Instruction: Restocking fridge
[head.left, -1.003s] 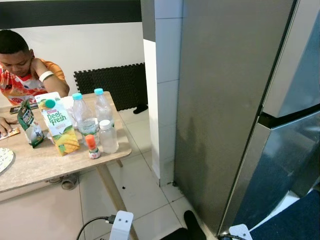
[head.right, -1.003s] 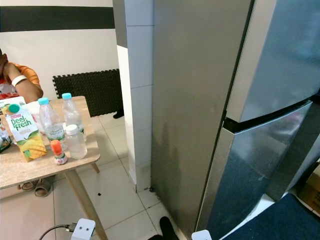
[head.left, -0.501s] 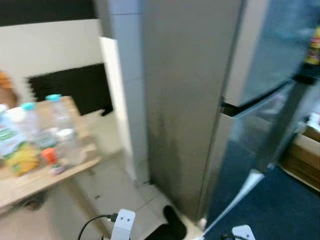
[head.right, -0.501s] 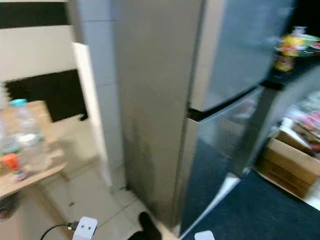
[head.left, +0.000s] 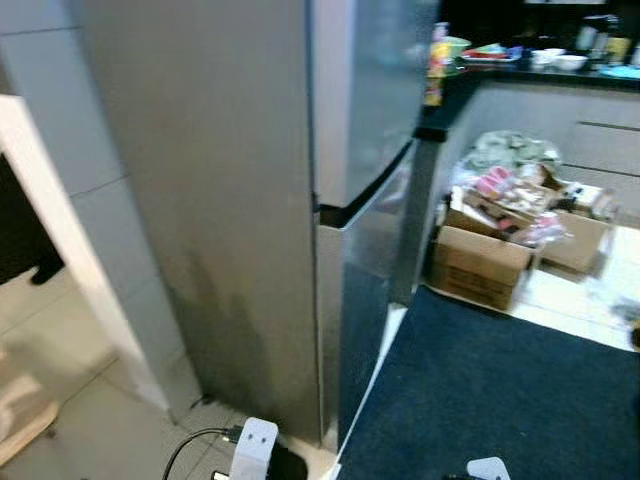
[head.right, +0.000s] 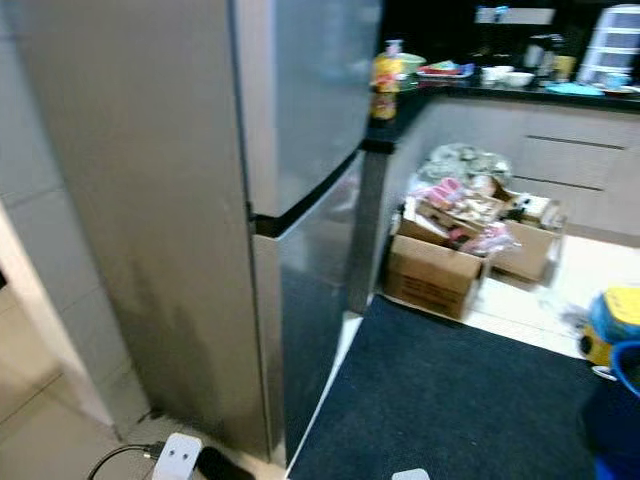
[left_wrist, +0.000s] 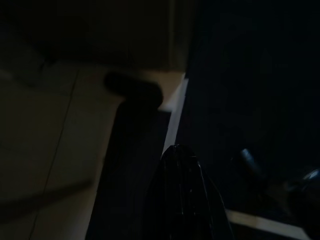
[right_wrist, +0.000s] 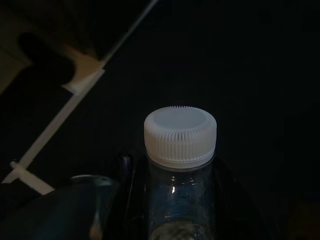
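Right wrist view showed the right end effector (right_wrist: 175, 210) clamped on a clear bottle (right_wrist: 177, 200) with a white ribbed cap (right_wrist: 180, 136), the neck rising between its dark fingers, above the dark blue rug (head.right: 450, 390). What the bottle held could not be read in the dim light. The fridge (head.left: 250, 200) stood ahead of that end effector with both doors shut, so the likely trouble was plain: the bottle hand was occupied, and the door would have to be pulled by the other arm. The left end effector (left_wrist: 182, 200) hung low over the floor near the fridge's foot, its fingers apparently pressed together (the picture was very dark). The white block (head.left: 255, 445) and its cable (head.left: 190, 450) low in the head view were part of the robot itself. Beyond the fridge, open cardboard boxes (head.right: 440, 260) brimmed with mixed packets, and a dark tabletop (head.right: 480, 85) carried bottles and dishes.
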